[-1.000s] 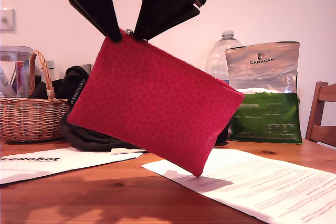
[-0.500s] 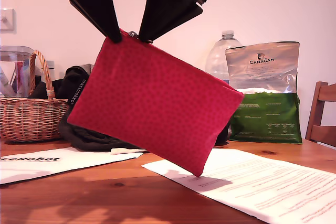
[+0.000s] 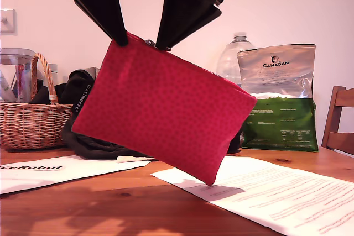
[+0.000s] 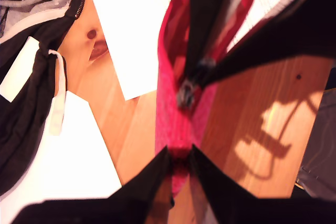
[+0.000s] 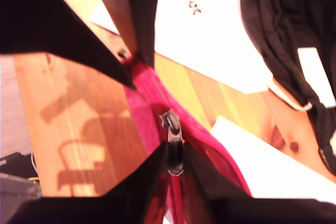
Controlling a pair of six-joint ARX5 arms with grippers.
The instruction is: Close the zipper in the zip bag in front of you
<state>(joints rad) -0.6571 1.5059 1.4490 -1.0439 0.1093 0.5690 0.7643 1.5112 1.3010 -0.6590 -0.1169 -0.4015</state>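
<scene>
Zip bag [image 3: 160, 109] first: it hangs in the air above the wooden desk [image 3: 110, 203], clear of the white papers [image 3: 265, 197], tilted so its corner towards the exterior view's left is highest and its low corner dips towards the nearer sheet. Starting at the exterior view's left — a wicker basket [image 3: 30, 120] sits at the desk's back edge with dark clothing [image 3: 83, 136] beside it. Above these, my first gripper [image 4: 179, 153] pinches the bag's raised top corner, its jaws clamped onto the red fabric. Just beside it, my second gripper [image 5: 176, 163] is clenched on the silver pull tab [image 5: 172, 137] of the zipper [image 3: 188, 62], which runs along the bag's upper edge down towards the exterior view's right. Further right, at the back edge, stand a clear bottle [image 3: 235, 59] and a green-and-silver Canagan bag [image 3: 279, 98], with a chair [image 3: 338, 120] past the desk's right edge.

The pouch looks light and soft — it keeps fairly flat but would fold or swing if jerked. I judge the corner grip must stay firm as an anchor while the tab is drawn steadily along the track; the small metal tab looks slippery and could slide out of the jaws
</scene>
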